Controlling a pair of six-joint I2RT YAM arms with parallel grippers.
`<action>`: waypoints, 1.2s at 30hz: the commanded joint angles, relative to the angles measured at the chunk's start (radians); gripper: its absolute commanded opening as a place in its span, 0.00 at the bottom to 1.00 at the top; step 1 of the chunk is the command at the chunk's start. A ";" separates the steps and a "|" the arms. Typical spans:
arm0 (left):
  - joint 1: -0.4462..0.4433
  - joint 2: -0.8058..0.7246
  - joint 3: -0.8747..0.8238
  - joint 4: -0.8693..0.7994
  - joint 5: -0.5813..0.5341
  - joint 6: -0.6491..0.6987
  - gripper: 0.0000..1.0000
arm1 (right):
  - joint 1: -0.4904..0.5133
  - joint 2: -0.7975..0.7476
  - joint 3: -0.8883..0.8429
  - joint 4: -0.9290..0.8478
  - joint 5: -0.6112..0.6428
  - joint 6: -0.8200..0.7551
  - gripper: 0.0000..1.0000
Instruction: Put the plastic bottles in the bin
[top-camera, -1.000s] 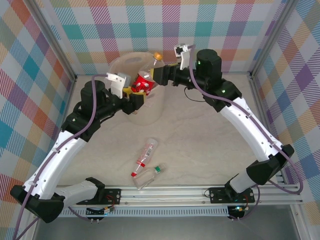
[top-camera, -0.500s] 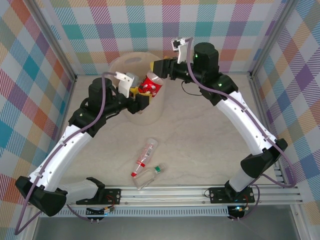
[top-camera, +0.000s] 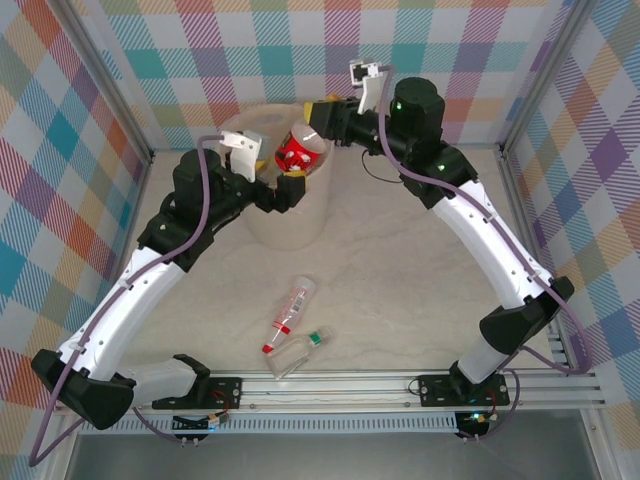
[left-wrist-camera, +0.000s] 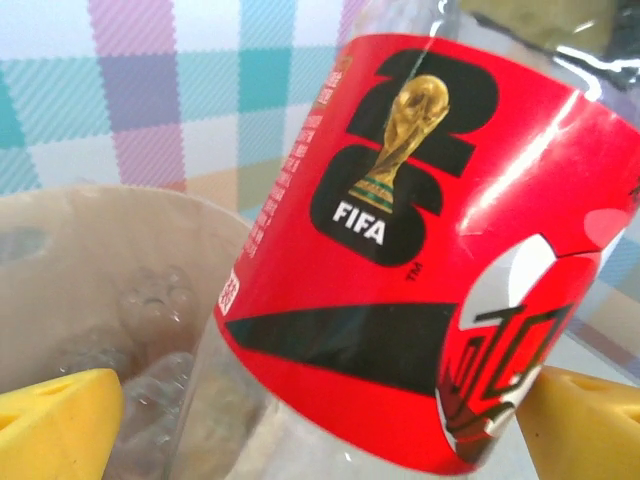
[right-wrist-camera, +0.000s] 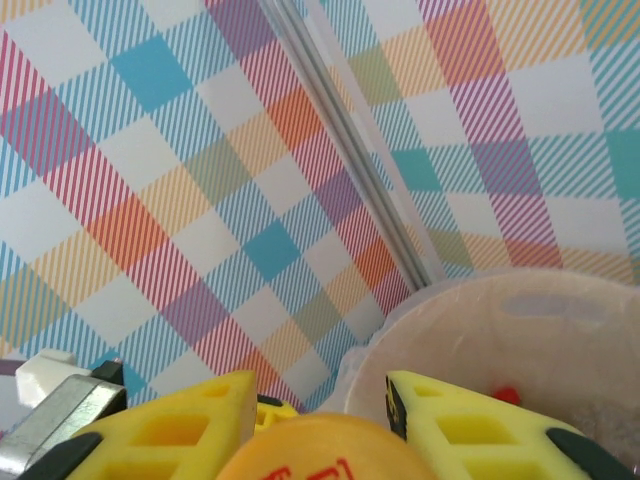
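Right jaws clamp the cap (right-wrist-camera: 305, 455) of a red-labelled bottle (top-camera: 300, 152) above the bin (top-camera: 292, 218) at 12 o'clock; left jaws gape wide around its body.

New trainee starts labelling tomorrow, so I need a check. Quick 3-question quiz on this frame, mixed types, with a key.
1. How many bottles lie on the table in front of the bin?
2. True or false: the red-labelled bottle rests on the table.
3. The right end effector grips that bottle at its: A) base B) orange cap C) label.

Key
1. Two: the red-capped bottle and the green-capped bottle.
2. False: it is held up above the bin.
3. B
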 joint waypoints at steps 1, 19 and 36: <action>0.023 -0.045 0.016 0.103 -0.117 -0.038 1.00 | -0.011 0.011 0.020 0.155 0.053 -0.013 0.29; 0.370 0.132 -0.008 0.042 -0.277 -0.397 0.98 | -0.031 0.469 0.580 -0.017 0.020 0.045 0.28; 0.377 0.250 -0.102 0.193 -0.080 -0.438 0.80 | 0.040 0.738 0.714 -0.292 -0.008 -0.135 0.29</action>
